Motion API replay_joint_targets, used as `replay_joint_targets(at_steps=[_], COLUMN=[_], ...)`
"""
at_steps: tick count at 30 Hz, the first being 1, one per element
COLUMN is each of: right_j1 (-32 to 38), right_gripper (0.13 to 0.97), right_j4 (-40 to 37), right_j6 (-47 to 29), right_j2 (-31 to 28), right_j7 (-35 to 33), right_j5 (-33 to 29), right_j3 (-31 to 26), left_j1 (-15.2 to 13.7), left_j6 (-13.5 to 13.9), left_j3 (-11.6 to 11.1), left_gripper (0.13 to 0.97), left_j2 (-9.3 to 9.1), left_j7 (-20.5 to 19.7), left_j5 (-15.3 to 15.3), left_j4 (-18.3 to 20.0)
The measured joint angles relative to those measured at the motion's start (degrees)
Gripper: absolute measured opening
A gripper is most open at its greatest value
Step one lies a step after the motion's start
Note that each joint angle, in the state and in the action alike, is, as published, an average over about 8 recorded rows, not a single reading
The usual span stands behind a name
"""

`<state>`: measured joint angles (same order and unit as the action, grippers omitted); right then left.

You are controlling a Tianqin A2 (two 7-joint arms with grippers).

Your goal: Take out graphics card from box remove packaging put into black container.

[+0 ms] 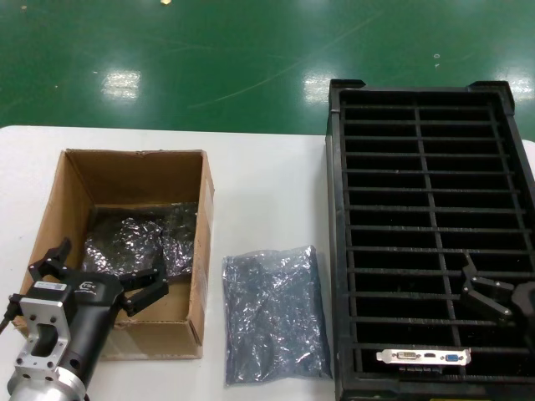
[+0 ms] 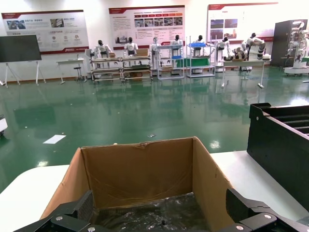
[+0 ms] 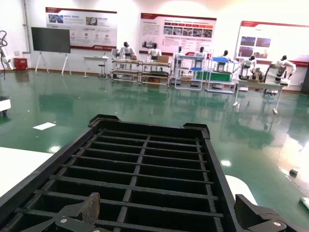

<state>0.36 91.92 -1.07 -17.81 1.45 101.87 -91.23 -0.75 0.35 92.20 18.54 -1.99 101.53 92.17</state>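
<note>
Our left claw [image 1: 100, 282] hangs wide open over the box [image 1: 73, 185]; the right claw [image 1: 493, 294], also wide, sits above the black crate [image 1: 518, 159]. One card [image 1: 423, 357] already stands at the crate's six o'clock. The empty bag [image 1: 274, 313] lies between. We risk snagging dark bags [image 1: 138, 238] crookedly.

The card [image 1: 423, 357] showed only its bracket edge; the rest sat hidden in a slot of the container [image 1: 334, 251]. The head view's right edge cut off the right gripper [image 1: 489, 292], and the container's near end ran off the bottom. The left gripper [image 1: 99, 276] covered part of the dark bags [image 1: 138, 238] in the box [image 1: 205, 251]. Wall posters [image 2: 46, 24] were too small to read.
</note>
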Motion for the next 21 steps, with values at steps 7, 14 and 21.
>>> replay_joint_targets(at_steps=[7,14,21], right_j1=[0.0,0.0,0.0], right_gripper=[0.966,0.966,0.966], right_j4=[0.0,0.0,0.0], right_j6=[0.0,0.0,0.0], right_j2=[0.0,0.0,0.0], right_j7=[0.0,0.0,0.0], right_j5=[0.0,0.0,0.0], right_j3=[0.0,0.0,0.0], left_j1=[0.0,0.0,0.0], left_j6=[0.0,0.0,0.0], left_j3=[0.0,0.0,0.0], left_gripper=[0.966,0.966,0.966], left_j2=[0.0,0.0,0.0], left_j7=[0.0,0.0,0.0], left_j5=[0.0,0.0,0.0], left_j4=[0.0,0.0,0.0])
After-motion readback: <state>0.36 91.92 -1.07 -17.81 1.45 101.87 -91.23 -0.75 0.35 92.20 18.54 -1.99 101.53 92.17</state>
